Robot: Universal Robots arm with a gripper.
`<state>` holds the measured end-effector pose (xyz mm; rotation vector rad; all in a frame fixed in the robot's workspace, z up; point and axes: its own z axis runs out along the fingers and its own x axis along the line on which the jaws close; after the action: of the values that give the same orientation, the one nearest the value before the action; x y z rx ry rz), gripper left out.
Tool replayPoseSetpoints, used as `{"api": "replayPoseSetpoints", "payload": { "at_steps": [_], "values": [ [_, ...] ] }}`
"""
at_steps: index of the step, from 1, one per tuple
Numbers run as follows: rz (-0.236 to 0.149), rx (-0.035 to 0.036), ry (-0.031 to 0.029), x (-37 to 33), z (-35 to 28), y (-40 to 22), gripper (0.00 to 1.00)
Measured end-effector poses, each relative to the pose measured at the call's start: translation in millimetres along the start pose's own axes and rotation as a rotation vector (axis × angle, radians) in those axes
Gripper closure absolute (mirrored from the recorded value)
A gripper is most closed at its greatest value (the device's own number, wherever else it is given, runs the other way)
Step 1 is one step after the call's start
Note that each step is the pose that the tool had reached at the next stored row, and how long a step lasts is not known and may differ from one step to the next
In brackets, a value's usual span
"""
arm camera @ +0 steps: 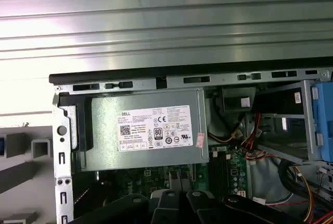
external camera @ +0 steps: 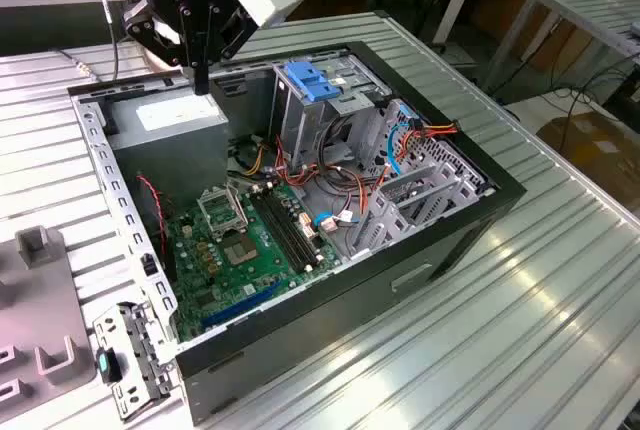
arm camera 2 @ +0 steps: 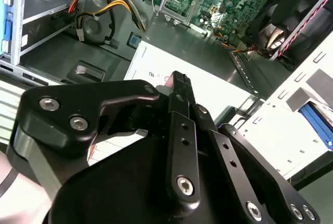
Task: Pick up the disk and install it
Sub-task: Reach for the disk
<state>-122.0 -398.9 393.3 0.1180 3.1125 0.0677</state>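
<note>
My gripper hangs over the back left corner of the open computer case, just above the grey power-supply box with its white label. The black fingers are pressed together, shut, with nothing between them. The blue-framed edge of what looks like the disk lies outside the case on a pale fixture, well away from the fingertips. Inside the case stand the tall metal drive cage with a blue latch on top and the green motherboard.
The case lies on its side on a ribbed metal table. A grey fixture and a loose metal bracket sit at the exterior view's left. Red, orange and blue cables run around the cage. Benches stand behind.
</note>
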Motion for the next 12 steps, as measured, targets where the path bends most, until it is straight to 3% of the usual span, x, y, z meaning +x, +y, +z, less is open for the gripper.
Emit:
{"api": "replayPoseSetpoints", "payload": {
  "at_steps": [12],
  "values": [
    [0.0, 0.0001, 0.0, 5.1, -0.2, -0.4, 0.89]
  ]
}}
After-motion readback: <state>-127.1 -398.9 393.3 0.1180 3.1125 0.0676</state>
